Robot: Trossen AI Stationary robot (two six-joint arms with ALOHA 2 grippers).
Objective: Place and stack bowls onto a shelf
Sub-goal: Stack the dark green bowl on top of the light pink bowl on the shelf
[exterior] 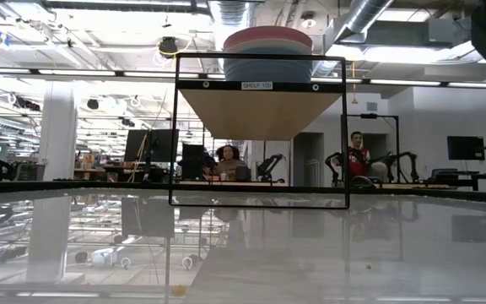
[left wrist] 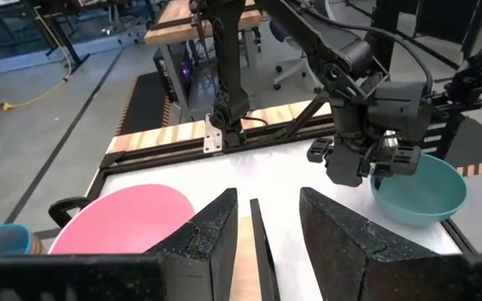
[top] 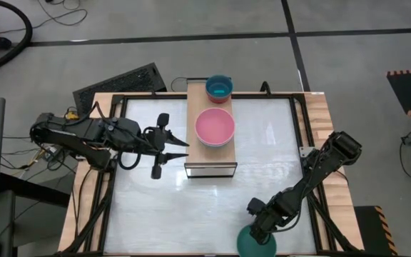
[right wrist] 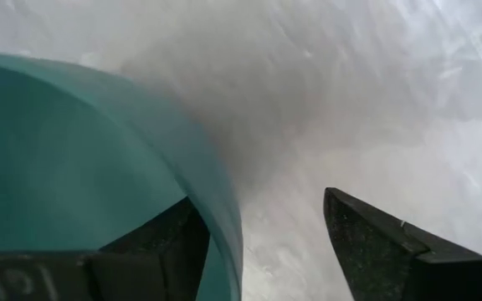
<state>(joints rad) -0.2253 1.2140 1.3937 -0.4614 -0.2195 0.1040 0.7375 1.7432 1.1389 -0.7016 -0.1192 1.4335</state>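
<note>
The shelf [top: 210, 165] stands mid-table. On it, a pink bowl [top: 214, 127] is nested in a grey-blue bowl [exterior: 268, 67], and a small cyan bowl [top: 219, 88] sits at the shelf's far end. A dark green bowl [top: 248, 245] rests on the table at the near edge. My right gripper [top: 262, 227] points down over its far rim, open, with one finger [right wrist: 161, 238] inside the bowl [right wrist: 74, 167] and the other finger [right wrist: 375, 242] outside. My left gripper [top: 164, 146] hovers open and empty, left of the shelf. My right gripper straddles the dark green bowl's rim [right wrist: 228, 221] from above. A gap shows between the rim and the outer finger. Whether the inner finger touches the bowl's inner wall, I cannot tell. The bowl sits upright on the table.
A black mat [top: 120, 84] lies beyond the table's far left corner. The wooden table frame [top: 318, 121] borders the white tabletop [top: 262, 164], which is bare right of the shelf. People sit in the room behind [exterior: 357, 156].
</note>
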